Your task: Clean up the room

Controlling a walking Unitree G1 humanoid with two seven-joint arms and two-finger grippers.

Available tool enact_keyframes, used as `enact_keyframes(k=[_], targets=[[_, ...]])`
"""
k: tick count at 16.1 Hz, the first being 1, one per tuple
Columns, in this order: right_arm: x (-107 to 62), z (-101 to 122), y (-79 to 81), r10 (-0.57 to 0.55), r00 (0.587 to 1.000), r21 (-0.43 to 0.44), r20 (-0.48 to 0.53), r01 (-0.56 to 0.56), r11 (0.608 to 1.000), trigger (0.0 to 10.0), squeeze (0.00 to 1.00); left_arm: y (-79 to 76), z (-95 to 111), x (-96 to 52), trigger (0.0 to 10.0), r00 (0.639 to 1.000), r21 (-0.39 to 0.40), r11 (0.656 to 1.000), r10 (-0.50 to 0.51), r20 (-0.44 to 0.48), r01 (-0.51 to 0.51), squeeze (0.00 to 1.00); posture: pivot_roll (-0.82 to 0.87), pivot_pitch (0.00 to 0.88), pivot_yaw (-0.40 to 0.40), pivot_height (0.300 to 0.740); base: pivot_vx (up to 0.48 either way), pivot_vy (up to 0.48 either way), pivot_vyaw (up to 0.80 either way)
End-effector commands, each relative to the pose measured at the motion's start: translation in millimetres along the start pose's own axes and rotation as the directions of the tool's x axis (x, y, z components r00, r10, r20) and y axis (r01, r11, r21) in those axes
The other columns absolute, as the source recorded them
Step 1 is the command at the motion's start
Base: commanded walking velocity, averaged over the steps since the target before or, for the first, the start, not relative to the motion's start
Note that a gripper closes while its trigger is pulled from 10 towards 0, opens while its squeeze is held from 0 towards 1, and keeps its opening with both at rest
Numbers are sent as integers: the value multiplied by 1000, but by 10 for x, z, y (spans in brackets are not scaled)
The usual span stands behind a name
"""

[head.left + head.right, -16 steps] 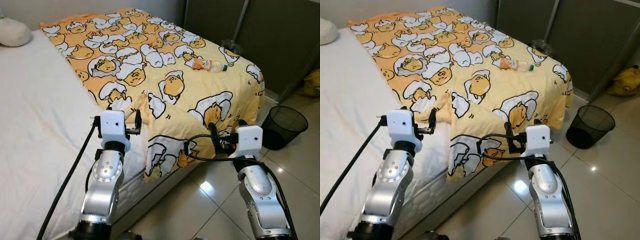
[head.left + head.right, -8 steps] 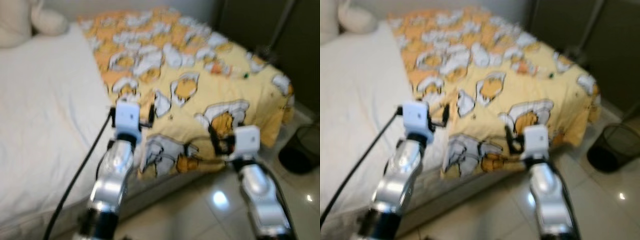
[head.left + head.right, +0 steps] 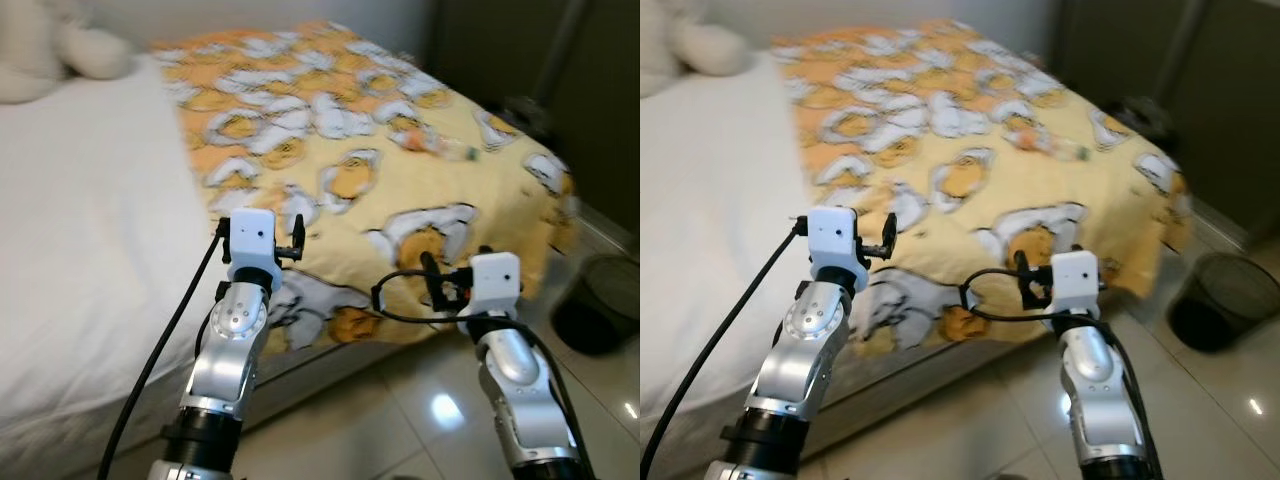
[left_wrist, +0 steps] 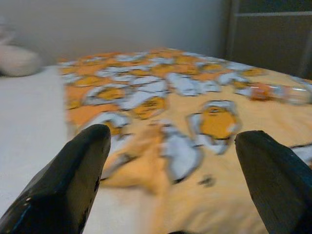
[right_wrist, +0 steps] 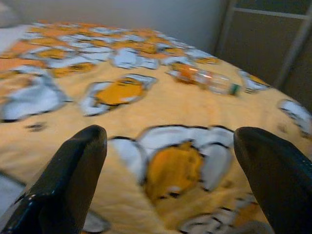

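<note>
Two empty grippers, one bottle: a robot faces an untidy bed.

Nearest the camera, the left gripper [image 3: 291, 232] and right gripper [image 3: 428, 276] hang at the bed's edge, each with its fingers spread wide and holding nothing. Beyond them lies one yellow blanket [image 3: 400, 170], its near corner folded over beside the white sheet [image 3: 90, 220]. One plastic bottle [image 5: 207, 80] rests on the blanket toward the far corner, well apart from both grippers. One black wastebasket [image 3: 1224, 300] stands on the floor to the right. The bottle lies on its side on soft cloth; a nudge could likely roll it off the bed, and the blurred views suggest aim may suffer.
</note>
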State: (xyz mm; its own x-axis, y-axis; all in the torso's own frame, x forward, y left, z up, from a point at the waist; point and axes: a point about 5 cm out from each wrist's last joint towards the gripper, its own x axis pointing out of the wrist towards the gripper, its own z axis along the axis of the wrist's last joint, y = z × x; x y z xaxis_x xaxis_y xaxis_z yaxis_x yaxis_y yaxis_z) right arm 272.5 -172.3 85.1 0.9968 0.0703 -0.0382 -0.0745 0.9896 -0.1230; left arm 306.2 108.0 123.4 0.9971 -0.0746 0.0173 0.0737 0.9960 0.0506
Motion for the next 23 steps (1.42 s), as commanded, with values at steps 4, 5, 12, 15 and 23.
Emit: enact_keyframes(k=[4,5,12,15,23], targets=[[64,10,41,18,1000,3,-7,-18,1000,10000,0,77,-45,35,10000,999,15,1000,27,-20,-26,0,-111,0,39,740,0,0,608],[70,4,37,16,1000,4,-10,-16,1000,10000,0,101,-32,56,10000,999,21,999,33,-18,-32,0,-108,0,37,740,0,0,581],[40,-52,3,-14,1000,-11,-17,14,1000,10000,0,50,14,22,10000,998,64,997,-44,44,41,0,-108,0,38,740,0,0,542],[37,-66,-14,-33,999,-8,-21,33,999,10000,0,42,33,47,10000,997,60,997,-56,53,53,0,-113,0,40,740,0,0,508],[74,-55,-6,-46,999,-10,-8,46,999,10000,0,13,16,73,10000,995,57,995,-86,51,83,0,-113,0,45,724,0,0,159]])
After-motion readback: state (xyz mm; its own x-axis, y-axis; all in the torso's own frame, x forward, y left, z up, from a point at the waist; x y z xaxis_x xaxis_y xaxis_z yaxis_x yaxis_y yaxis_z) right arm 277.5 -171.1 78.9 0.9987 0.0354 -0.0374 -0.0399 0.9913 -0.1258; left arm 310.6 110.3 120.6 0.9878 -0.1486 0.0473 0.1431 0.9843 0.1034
